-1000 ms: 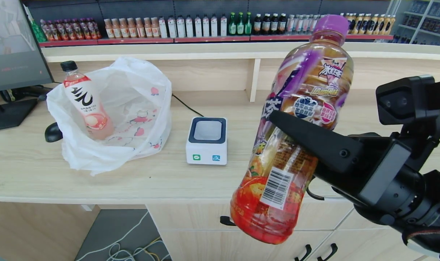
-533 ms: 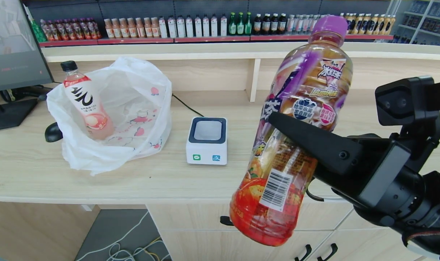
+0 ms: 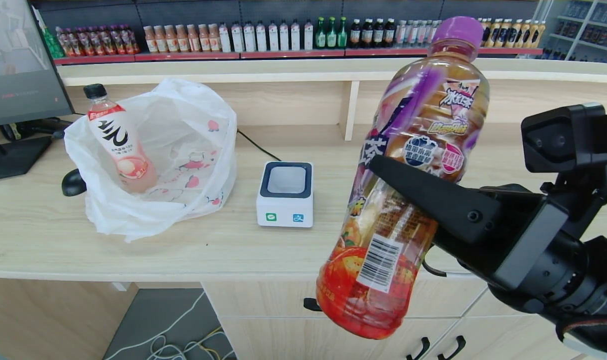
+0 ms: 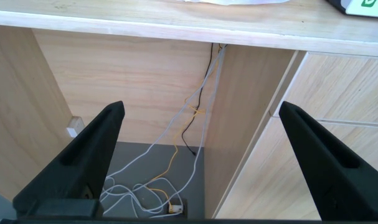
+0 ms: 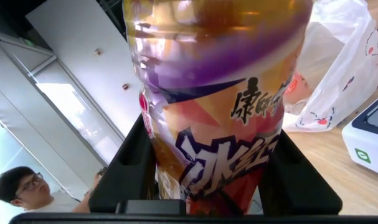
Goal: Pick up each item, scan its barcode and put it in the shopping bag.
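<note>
The right tool (image 3: 401, 200) is clamped around the middle of a purple-capped tea bottle (image 3: 413, 165). It holds the bottle tilted in the air, right of the white scanner (image 3: 285, 194) on the tabletop (image 3: 183, 250). The left tool (image 4: 202, 112) hangs wide open, holding nothing, below the tabletop's edge. 1 pink bottle (image 3: 120, 140) stands in the shopping bag (image 3: 183, 150).

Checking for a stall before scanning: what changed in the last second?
Hardly anything. The right pincer stays shut on the purple-capped bottle, which tilted very slightly, top rising. Bag, pink bottle in it and scanner kept their places.
</note>
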